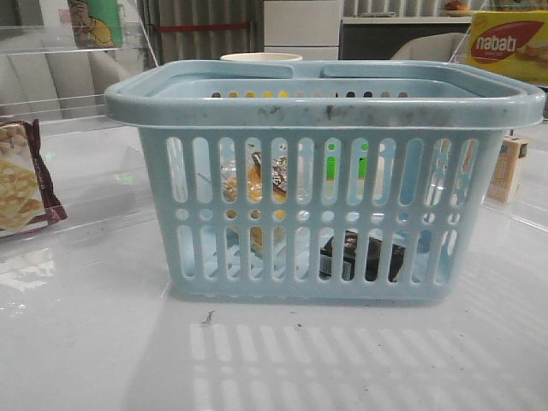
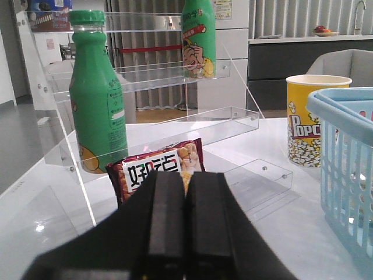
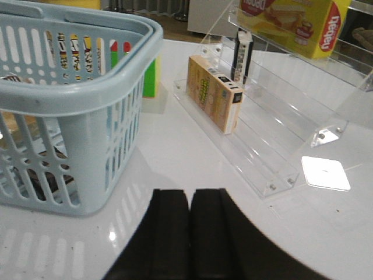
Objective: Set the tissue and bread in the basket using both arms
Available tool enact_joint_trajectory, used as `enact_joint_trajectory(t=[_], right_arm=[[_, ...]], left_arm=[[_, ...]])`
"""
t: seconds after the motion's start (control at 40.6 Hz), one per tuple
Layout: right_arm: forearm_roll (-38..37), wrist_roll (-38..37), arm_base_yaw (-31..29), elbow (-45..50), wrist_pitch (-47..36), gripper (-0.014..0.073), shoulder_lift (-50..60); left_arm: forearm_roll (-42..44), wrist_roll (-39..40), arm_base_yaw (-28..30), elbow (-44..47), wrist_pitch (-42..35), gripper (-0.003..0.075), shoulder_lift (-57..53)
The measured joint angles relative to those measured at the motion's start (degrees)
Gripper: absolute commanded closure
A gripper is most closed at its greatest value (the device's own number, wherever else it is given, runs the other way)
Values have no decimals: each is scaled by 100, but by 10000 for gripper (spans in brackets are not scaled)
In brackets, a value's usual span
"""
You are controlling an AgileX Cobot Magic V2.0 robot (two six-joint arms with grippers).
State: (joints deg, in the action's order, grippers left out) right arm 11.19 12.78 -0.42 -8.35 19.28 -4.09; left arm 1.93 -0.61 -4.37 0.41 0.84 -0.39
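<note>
The light-blue basket stands in the middle of the table, filling the front view. Through its slots I see the bread in shiny plastic leaning inside on the left, and the black tissue pack lying on the basket floor to the right. In the left wrist view my left gripper is shut and empty, with the basket rim off to its side. The right gripper is also shut and empty, just beside the basket wall. Neither gripper shows in the front view.
A maroon-edged cracker packet lies left of the basket, in front of a clear shelf with green bottles. A popcorn cup stands behind the basket. On the right a clear rack holds a small box; yellow wafer box above.
</note>
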Motion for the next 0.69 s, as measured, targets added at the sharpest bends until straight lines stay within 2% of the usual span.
enact_joint_trajectory(t=[0.32, 0.69], right_arm=[[50, 0, -165, 963, -696, 537, 472], [194, 0, -36, 1001, -1271, 537, 472]], left_arm=[[0, 0, 0, 0, 0, 630, 0], [0, 0, 0, 0, 0, 630, 0]])
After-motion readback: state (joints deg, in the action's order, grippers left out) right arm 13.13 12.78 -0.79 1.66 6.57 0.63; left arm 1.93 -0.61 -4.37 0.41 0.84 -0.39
